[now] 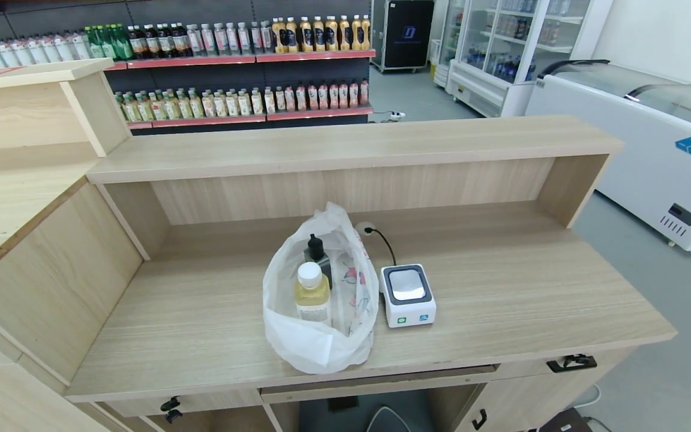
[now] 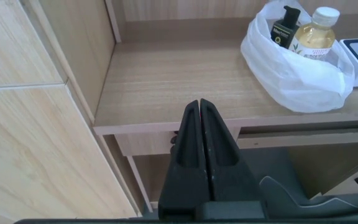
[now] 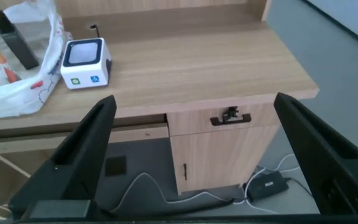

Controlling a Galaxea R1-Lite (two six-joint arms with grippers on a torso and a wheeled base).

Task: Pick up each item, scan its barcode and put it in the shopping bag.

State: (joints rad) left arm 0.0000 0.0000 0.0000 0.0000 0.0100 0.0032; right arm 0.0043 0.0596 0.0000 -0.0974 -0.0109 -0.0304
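The left gripper (image 2: pixel 199 102) hangs low in front of the wooden counter (image 1: pixel 501 282), below its front edge and towards its left end. Its two black fingers (image 2: pixel 190 143) are pressed flat together with nothing between them. The right gripper (image 3: pixel 194 98) is likewise held out in front of the counter and below its top, towards the right end, facing a drawer handle (image 3: pixel 230 116). Its fingers (image 3: pixel 92 137) are spread wide apart and hold nothing.

The white plastic shopping bag (image 1: pixel 315 348) stands open on the middle of the counter, with two upright bottles inside: a pale-yellow drink bottle (image 1: pixel 312 294) with a white cap, and behind it a dark bottle (image 1: pixel 317 255) with a black top. Just beside the bag, on the robot's right, sits the white barcode scanner (image 1: pixel 407 295), its cable (image 1: pixel 384 243) running back to a hole in the counter.

The bag's folds hide the lower part of both bottles. In the right wrist view the bag is cut off at the edge, and the dark bottle is a slanted dark shape behind the plastic — hard to make out. That view also takes in loose cables (image 3: pixel 166 193) on the floor under the counter. The head view adds shelves (image 1: pixel 231 60) of drinks and a chest freezer (image 1: pixel 651 156) beyond.
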